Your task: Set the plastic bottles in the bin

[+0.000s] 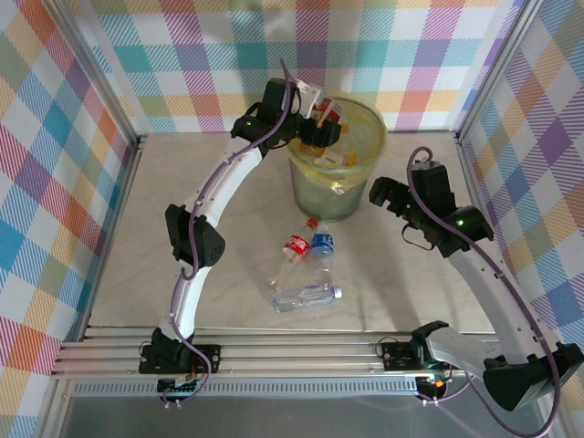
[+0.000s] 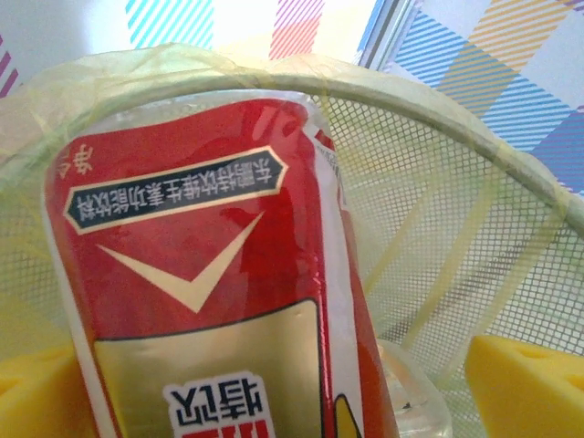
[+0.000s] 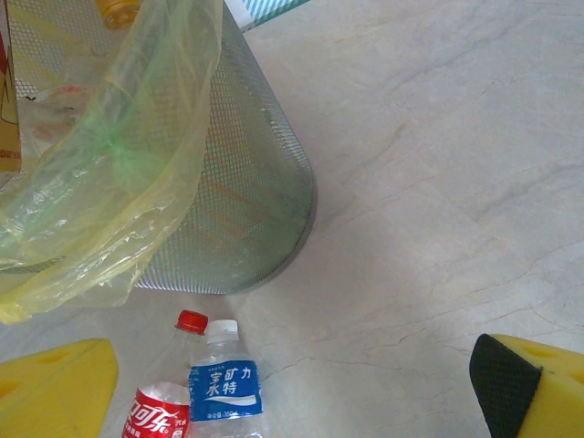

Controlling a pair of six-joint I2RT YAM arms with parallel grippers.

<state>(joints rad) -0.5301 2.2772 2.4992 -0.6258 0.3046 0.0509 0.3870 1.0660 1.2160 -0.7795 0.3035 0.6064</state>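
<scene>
Nearest the arm bases, a clear bottle (image 1: 306, 297) lies flat on the surface (image 1: 255, 228), its long axis running left to right and its blue cap to the right. Just beyond it, a red-labelled bottle (image 1: 295, 248) and a blue-labelled bottle (image 1: 321, 245) lie close side by side. Their long axes run away from the bases, caps toward the bin (image 1: 339, 196), and the red cap lies just beside its foot.

Right of the bin, the right fingers (image 3: 525, 379) hang spread wide with nothing between them.

Farther back, the mesh bin stands upright, with a yellow bag folded over its rim. Over its left side the left fingers (image 2: 525, 383) are spread apart around a red-wrapped bottle (image 2: 201, 274). A gap shows between the bottle and one finger, so they are not gripping it. Its long axis runs out along the fingers toward the bin's far wall; I cannot tell which end carries the cap.
</scene>
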